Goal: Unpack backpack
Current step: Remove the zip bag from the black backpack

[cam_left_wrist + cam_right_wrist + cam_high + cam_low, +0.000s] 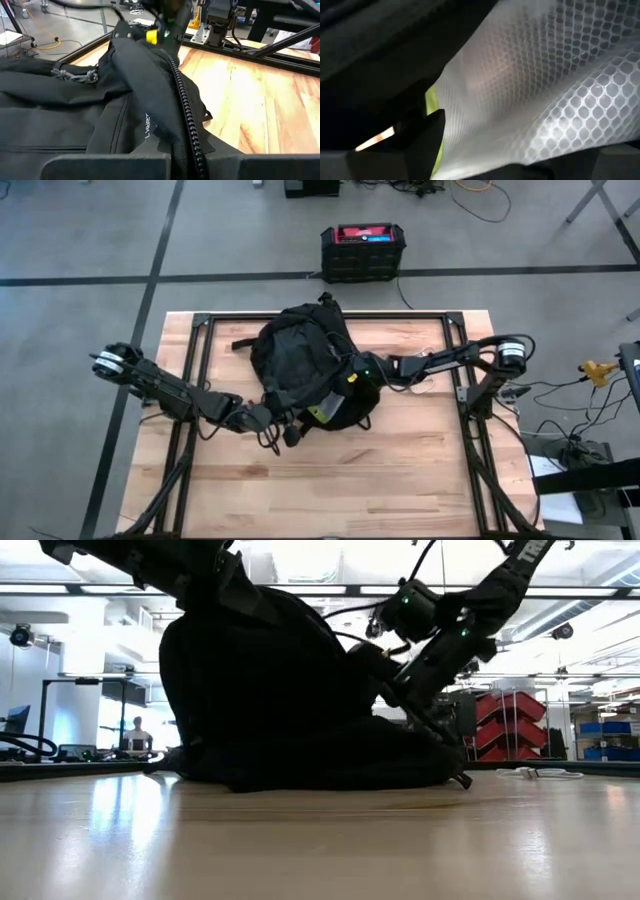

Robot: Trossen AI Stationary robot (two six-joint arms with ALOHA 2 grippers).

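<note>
Backpack [300,360] lies mid-table, its opening swallowing the right gripper [352,380], whose grip cannot be told; pale honeycomb mesh [545,100] fills the space ahead of it. Left gripper [275,420] meets the near edge, grip hidden.

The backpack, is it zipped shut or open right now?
Open: the backpack has a parted zipper, and the right gripper reaches into the gap.

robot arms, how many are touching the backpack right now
2. The left hand sits at the near edge of the backpack; the right hand is pushed into its opening on the right side, its fingertips hidden inside.
</note>
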